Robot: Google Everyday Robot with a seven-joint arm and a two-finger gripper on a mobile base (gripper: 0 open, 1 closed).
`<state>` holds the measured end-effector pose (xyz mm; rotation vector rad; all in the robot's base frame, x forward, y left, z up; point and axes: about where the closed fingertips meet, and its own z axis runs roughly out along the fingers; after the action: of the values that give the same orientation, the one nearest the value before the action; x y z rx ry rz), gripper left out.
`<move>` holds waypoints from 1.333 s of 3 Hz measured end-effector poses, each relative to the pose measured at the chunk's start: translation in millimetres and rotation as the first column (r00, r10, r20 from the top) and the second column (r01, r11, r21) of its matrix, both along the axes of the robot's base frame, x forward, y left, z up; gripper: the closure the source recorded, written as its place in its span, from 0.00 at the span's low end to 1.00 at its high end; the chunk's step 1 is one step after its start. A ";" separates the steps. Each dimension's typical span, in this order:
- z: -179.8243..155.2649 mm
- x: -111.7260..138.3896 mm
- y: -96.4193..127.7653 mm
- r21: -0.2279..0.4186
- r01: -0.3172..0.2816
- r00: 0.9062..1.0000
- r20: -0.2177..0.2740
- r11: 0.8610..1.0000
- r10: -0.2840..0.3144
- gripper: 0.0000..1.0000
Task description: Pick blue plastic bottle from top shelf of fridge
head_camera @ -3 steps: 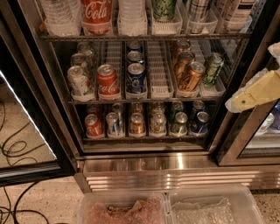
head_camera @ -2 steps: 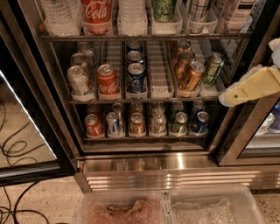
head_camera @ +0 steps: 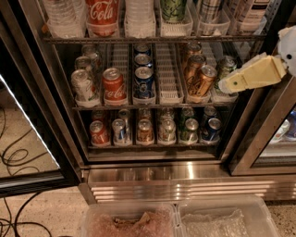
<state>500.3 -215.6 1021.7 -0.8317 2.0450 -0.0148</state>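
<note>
The fridge (head_camera: pixel 185 178) stands open in front of me. Its top shelf (head_camera: pixel 152 40) runs along the top edge of the view with bottles in clear lane trays. The blue plastic bottle (head_camera: pixel 211 8) stands there, second lane from the right. Only its silver-grey and dark striped lower body shows; its upper end is cut off by the frame. My gripper (head_camera: pixel 227 84), cream-coloured, reaches in from the right at the height of the middle can shelf, below and a little right of the bottle, not touching it.
A red Coca-Cola bottle (head_camera: pixel 101 14), a green-labelled bottle (head_camera: pixel 173 9) and clear bottles (head_camera: pixel 138 16) share the top shelf. Two lower racks hold cans (head_camera: pixel 144 83). The open glass door (head_camera: pixel 27 120) is at the left. Two clear bins (head_camera: pixel 226 220) sit below, and cables (head_camera: pixel 14 162) lie on the floor.
The gripper has moved left and upward, from beside the fridge's right frame to in front of the right-hand cans of the middle shelf.
</note>
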 end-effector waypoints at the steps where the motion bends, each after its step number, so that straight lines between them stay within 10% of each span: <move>1: 3.5 18.5 5.5 0.054 0.074 0.997 0.016 0.996 -0.075 0.00; 3: 4.4 26.8 6.7 0.066 0.109 0.992 0.054 0.992 -0.112 0.00; 4: 20.7 52.9 5.0 0.203 0.212 0.959 0.143 0.956 -0.243 0.00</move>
<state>553.1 -210.6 1042.4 -0.4590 1.9390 -0.0213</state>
